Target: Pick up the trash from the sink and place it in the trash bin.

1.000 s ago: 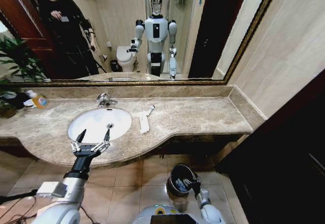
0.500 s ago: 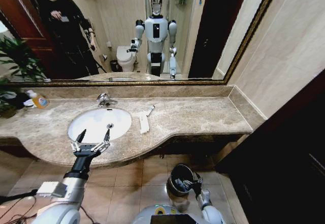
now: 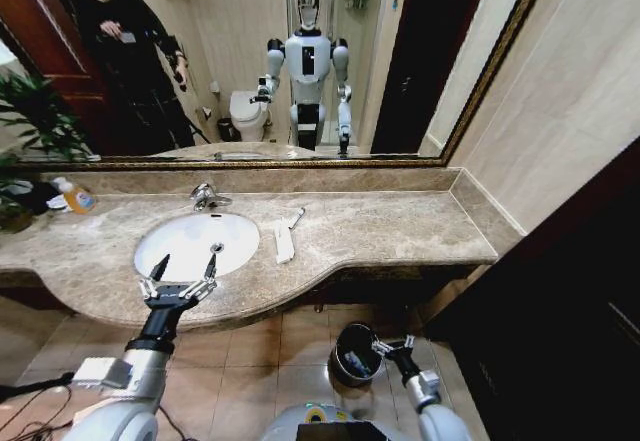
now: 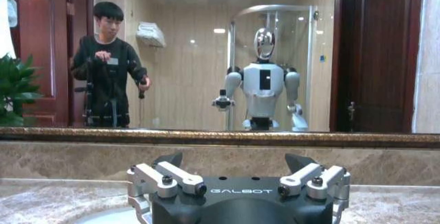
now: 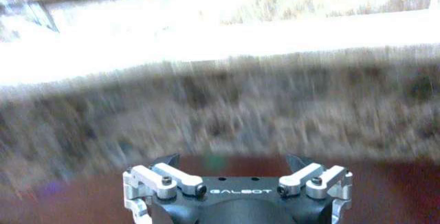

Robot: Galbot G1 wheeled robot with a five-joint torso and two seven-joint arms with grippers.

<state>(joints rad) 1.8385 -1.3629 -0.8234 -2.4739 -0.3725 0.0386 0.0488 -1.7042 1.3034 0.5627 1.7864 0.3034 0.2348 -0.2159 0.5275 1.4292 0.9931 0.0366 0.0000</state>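
Two tools are mine here. My left tool (image 3: 184,268) hangs over the near rim of the sink (image 3: 170,251), fingers spread wide and holding nothing; its two dark tips point toward the basin. My right tool (image 3: 392,343) is well above the floor, rising from the trash bin (image 3: 352,353), also splayed apart and empty. The bin stands on the tiled floor below the front edge of the marble surface (image 3: 400,226). On that surface, just to the right of the sink, lies the long white packet (image 3: 284,241), and a thin white stick (image 3: 296,218) lies near it, toward the mirror. The chrome faucet (image 3: 205,197) stands behind the basin.
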